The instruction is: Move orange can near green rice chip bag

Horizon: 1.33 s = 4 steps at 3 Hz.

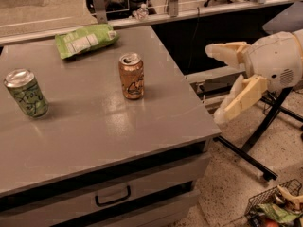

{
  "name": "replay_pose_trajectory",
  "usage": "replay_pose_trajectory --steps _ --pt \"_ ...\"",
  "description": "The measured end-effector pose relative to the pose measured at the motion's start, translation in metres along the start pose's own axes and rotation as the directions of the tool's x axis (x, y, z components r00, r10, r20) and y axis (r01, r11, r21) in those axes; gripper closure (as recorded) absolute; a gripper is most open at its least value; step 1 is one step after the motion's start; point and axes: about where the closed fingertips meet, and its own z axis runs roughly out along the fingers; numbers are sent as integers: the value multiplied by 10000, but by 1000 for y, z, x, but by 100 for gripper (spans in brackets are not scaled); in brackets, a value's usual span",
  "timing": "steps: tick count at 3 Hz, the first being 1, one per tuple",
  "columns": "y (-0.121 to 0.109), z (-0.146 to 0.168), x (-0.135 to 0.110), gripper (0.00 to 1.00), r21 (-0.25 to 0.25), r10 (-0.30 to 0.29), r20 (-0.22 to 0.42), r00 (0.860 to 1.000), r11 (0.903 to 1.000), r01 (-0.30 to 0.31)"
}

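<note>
The orange can [131, 76] stands upright near the middle of the grey table [94, 126]. The green rice chip bag [85, 39] lies flat at the table's far edge, behind and left of the can. My gripper [216, 84] is off the table's right side, well right of the can, with its two cream fingers spread wide apart and nothing between them.
A green can [26, 93] stands upright at the table's left. The table has a drawer with a handle [112, 196] in front. A black stand leg [255, 141] and a wire basket [277, 207] are on the floor at right.
</note>
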Motion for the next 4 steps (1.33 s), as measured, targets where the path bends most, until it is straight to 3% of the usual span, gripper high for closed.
replay_pose_trajectory --steps 1,2,3,4 --pt "0 0 0 0 0 0 0 10000 10000 0" --pt "-15 21 1 0 191 -33 591 9982 9998 22" --pt "-46 58 -2 0 593 -167 1635 9864 9982 71" --pt "-73 98 0 0 815 -228 2167 9760 9967 52"
